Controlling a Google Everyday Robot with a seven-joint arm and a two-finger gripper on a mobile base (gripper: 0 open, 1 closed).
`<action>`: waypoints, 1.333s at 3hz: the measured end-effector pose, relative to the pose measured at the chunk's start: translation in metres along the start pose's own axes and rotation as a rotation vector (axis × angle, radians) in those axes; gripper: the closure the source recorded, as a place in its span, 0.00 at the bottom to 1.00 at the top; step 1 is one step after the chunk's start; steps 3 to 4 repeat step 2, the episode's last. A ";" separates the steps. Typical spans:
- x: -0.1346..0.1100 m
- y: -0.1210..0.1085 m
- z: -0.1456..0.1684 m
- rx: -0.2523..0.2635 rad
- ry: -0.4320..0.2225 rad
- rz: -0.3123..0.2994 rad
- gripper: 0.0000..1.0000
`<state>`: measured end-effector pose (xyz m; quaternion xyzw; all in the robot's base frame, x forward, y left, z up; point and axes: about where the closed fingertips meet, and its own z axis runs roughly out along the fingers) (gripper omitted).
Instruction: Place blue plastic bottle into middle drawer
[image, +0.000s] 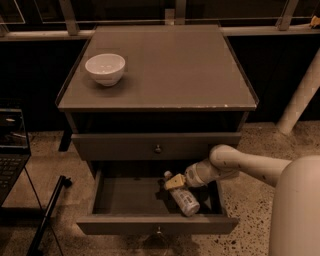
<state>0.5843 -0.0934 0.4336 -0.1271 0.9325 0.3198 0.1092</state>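
Camera view: my gripper (174, 181) sits low inside the open middle drawer (125, 197) so the blue plastic bottle (185, 201) lies flat there; grip state I cannot tell.

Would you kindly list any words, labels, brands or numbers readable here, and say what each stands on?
No text can be read.
Label of the blue plastic bottle, lying in the open middle drawer: too blurred to read.
The gripper, at the bottle's upper end inside the drawer: no markings visible.
The laptop at left: nothing legible.
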 end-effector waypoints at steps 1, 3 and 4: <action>0.000 0.000 0.000 0.000 0.000 0.000 0.00; 0.000 0.000 0.000 0.000 0.000 0.000 0.00; 0.000 0.000 0.000 0.000 0.000 0.000 0.00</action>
